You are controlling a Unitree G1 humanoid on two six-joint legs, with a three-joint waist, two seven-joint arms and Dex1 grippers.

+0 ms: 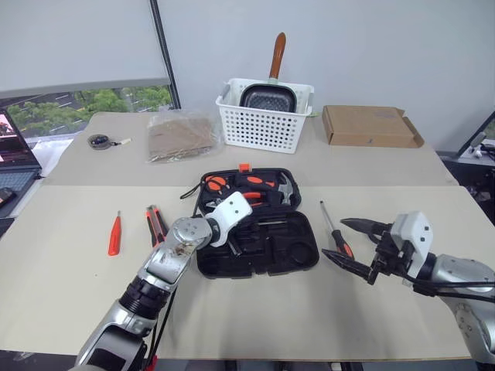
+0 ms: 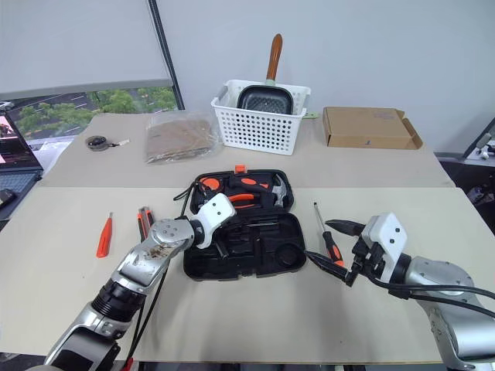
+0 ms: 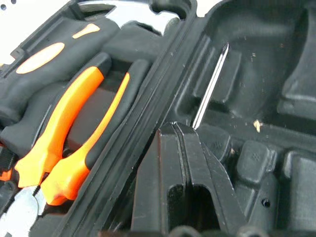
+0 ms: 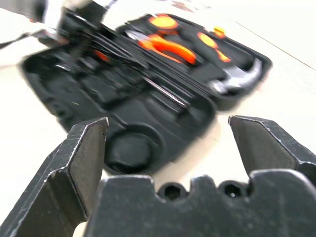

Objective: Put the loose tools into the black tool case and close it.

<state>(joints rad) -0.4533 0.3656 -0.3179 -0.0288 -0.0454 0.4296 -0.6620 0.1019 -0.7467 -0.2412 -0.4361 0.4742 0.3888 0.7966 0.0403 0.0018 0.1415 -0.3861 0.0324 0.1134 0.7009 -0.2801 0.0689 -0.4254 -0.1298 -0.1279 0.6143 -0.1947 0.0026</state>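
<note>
The black tool case (image 1: 298,247) lies open in the middle of the table, with a hammer (image 1: 282,188) and orange-handled pliers (image 3: 64,143) in its far half. A long screwdriver's metal shaft (image 3: 210,89) rests in a recess of the near half. My left gripper (image 3: 177,129) is shut, its tips at the shaft's near end with nothing seen between them. A second long screwdriver (image 1: 335,229) lies just right of the case. My right gripper (image 1: 340,241) is open above the table near its handle end, facing the case. The utility knife (image 1: 156,224) and short red screwdriver (image 1: 114,234) lie left of the case.
At the back stand a white lattice basket (image 1: 263,127) holding a pan, a cardboard box (image 1: 370,126) and a clear bag (image 1: 182,135). A tape measure (image 1: 99,141) and a laptop (image 1: 11,154) are at the far left.
</note>
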